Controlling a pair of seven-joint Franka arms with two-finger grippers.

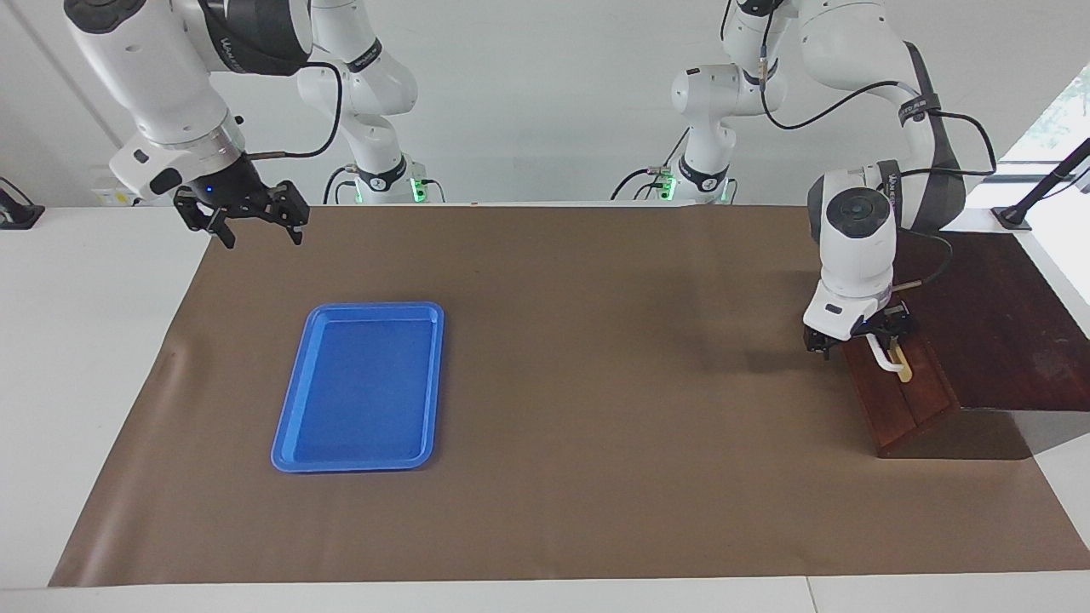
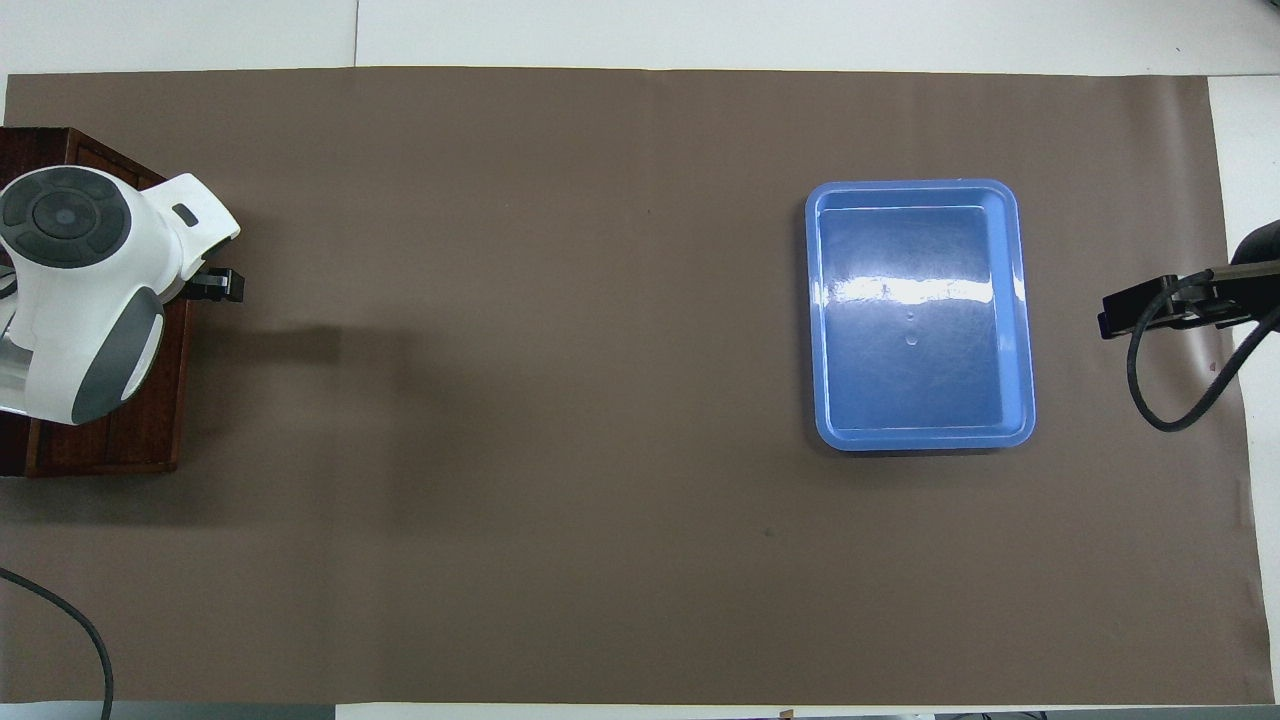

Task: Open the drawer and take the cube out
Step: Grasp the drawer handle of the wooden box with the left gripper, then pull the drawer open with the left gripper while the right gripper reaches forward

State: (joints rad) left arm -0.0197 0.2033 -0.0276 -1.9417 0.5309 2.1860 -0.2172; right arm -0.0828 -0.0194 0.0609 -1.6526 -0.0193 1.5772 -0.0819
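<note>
The dark wooden box (image 1: 996, 323) stands at the left arm's end of the table. Its drawer (image 1: 907, 404) looks closed, with the reddish-brown front facing the table's middle and the white bar handle (image 1: 886, 358) on a yellow strip. My left gripper (image 1: 860, 336) is down at the handle's end that is nearer to the robots. In the overhead view the left arm covers most of the box (image 2: 110, 440). My right gripper (image 1: 260, 230) is open and empty, raised over the table's edge at the right arm's end. The cube is hidden.
A blue tray (image 1: 294, 409) lies empty on the brown mat (image 1: 596, 383) toward the right arm's end; it also shows in the overhead view (image 2: 1022, 300). A black cable (image 2: 1180, 400) hangs from the right arm.
</note>
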